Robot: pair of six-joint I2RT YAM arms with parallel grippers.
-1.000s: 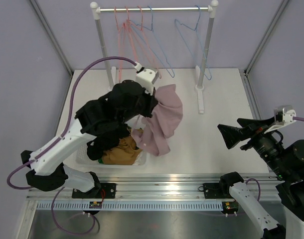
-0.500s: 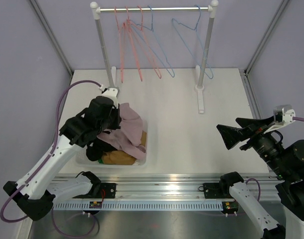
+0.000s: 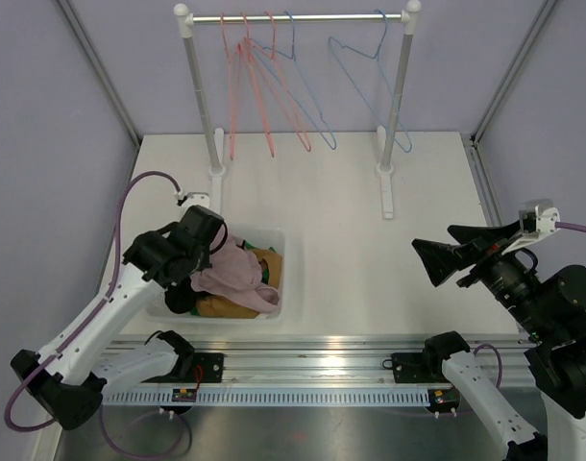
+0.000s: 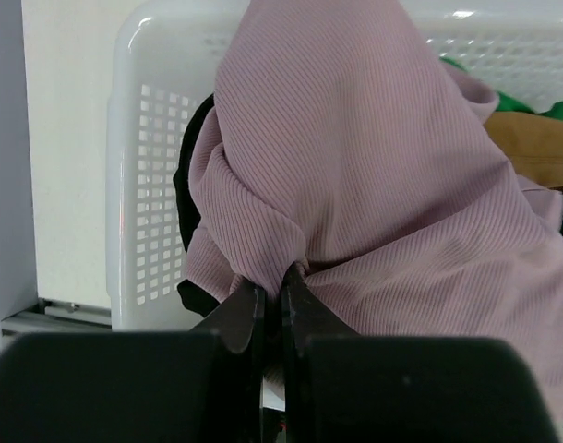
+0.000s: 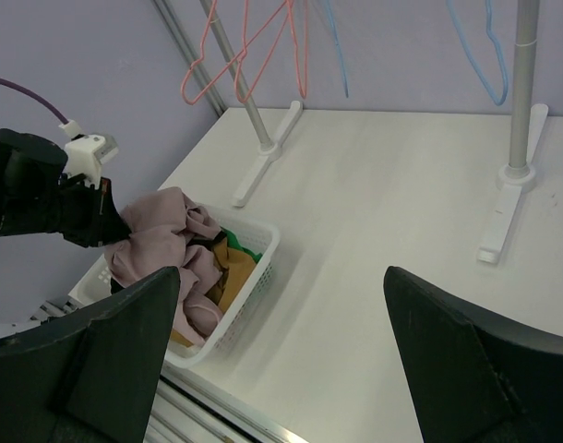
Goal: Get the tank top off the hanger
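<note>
Tank top [image 4: 374, 185] pinched in left gripper [image 4: 280, 284] — draped over basket [image 4: 145, 194].

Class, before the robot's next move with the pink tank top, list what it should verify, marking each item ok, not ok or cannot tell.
1. Tank top off the hangers: ok, all of them hang bare.
2. Left claw shut on the tank top: ok.
3. Tank top over the basket: ok, it drapes on the other clothes.
4. All its fabric inside the basket's rim: cannot tell, the arm hides part.
5. Right claw open and away from the basket: ok.
</note>
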